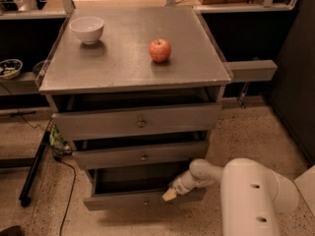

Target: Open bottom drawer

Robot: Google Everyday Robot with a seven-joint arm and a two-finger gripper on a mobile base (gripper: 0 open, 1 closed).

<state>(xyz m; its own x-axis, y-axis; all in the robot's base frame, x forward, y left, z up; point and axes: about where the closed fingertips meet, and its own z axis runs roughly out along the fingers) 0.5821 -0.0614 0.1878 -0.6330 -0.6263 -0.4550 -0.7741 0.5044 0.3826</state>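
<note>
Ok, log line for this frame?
bottom drawer: partly open | claw: at its front's top edge, near knob | cabinet top: apple, bowl

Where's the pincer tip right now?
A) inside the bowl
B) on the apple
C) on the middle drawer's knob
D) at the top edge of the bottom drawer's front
D: the pincer sits at the top edge of the bottom drawer front, right of its knob, while the apple and bowl sit up on the cabinet top, well away from it.
</note>
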